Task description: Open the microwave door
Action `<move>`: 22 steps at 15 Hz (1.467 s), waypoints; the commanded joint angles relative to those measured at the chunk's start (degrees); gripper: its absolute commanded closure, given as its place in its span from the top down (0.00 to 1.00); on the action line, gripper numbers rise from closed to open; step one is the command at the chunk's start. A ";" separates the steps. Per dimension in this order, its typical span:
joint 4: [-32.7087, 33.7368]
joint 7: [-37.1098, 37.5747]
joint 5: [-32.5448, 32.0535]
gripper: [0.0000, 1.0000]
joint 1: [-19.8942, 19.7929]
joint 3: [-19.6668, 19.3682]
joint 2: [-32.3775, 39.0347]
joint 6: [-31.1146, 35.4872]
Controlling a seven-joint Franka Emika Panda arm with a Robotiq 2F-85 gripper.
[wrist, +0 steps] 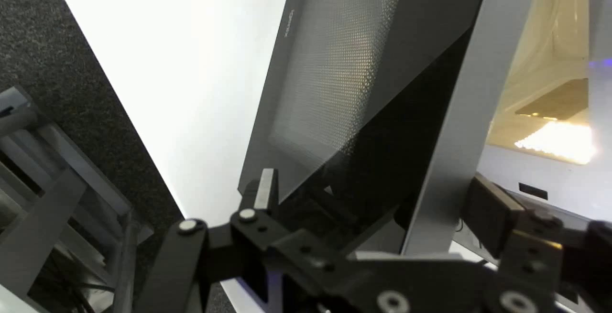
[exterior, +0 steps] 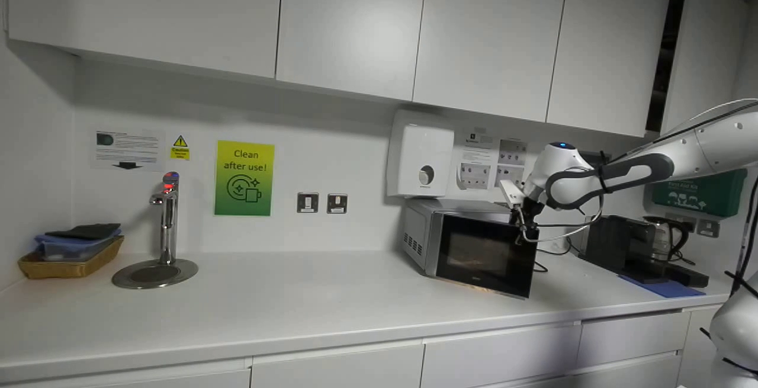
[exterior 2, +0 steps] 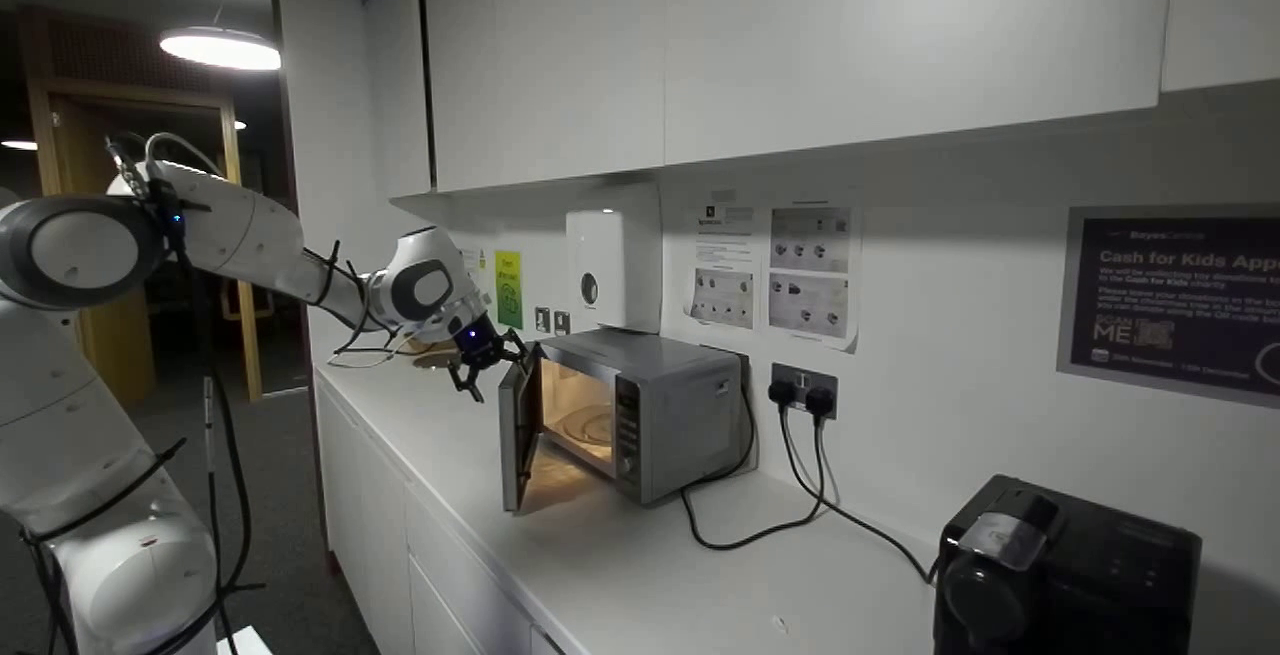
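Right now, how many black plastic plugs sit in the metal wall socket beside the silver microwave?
2 in an exterior view: left plug and right plug, side by side in the metal wall socket. None looks hidden.

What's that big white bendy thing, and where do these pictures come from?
It's a robot arm, and its hand is called a gripper. Two pictures come from cameras outside the robot; the close-up comes from one on its wrist. On the counter you can see a microwave, a tap, a basket and a black machine. The microwave door is partly open. The gripper's fingers are wide apart, with the door's edge between them, so it isn't pinching anything.
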 commanded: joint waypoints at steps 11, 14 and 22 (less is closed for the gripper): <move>-3.49 -1.09 15.11 1.00 1.20 -0.45 -2.57 3.96; -3.46 -1.61 15.76 1.00 1.62 -0.43 -2.85 4.04; -2.10 -2.83 15.58 1.00 1.36 0.12 -1.53 3.70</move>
